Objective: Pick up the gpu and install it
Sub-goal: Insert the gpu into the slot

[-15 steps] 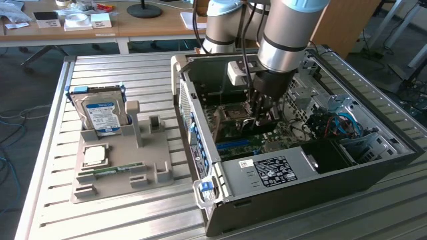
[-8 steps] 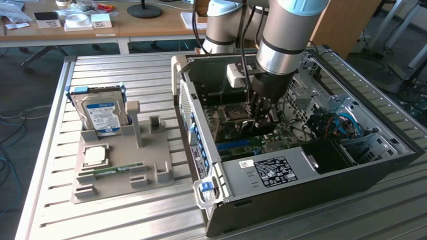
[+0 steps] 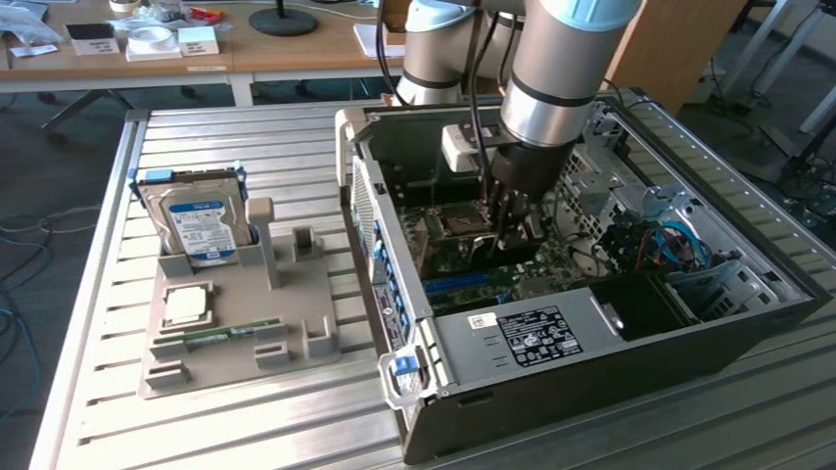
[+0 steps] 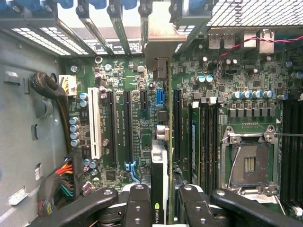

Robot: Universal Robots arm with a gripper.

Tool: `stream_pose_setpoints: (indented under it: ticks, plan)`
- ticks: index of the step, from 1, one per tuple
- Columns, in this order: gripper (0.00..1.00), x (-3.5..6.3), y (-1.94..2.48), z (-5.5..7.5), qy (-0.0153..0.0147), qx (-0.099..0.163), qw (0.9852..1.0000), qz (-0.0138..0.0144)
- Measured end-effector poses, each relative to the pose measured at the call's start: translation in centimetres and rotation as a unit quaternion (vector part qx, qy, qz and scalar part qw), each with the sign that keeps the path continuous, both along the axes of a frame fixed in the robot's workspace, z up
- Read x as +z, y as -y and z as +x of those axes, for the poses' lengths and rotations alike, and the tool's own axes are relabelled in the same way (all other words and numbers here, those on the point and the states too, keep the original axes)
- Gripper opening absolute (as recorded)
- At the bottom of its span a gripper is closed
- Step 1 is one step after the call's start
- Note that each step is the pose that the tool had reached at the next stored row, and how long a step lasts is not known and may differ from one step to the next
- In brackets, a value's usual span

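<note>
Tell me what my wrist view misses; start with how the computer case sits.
Observer: The computer case lies on its side, open face up, on a slatted metal table.
Operator: Give me the arm.
Observer: The arm stands nearly vertical over the case; the gripper, shut on the gpu, is below the case's rim.
Operator: List what else is on the table.
Observer: At the exterior view's left a grey fixture holds a hard drive upright, with a processor and a green memory stick lying flat.
</note>
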State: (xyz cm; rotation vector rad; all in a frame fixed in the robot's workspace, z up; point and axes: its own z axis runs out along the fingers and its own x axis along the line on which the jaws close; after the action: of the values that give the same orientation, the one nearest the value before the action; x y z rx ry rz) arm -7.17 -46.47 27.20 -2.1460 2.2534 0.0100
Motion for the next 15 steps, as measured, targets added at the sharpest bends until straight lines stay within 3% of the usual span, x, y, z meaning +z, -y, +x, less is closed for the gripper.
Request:
stream_pose_setpoints:
  ticks: [15]
  plan:
    - [0.27, -0.02, 0.0, -0.35, 0.0, 0.0, 1.0, -0.0001]
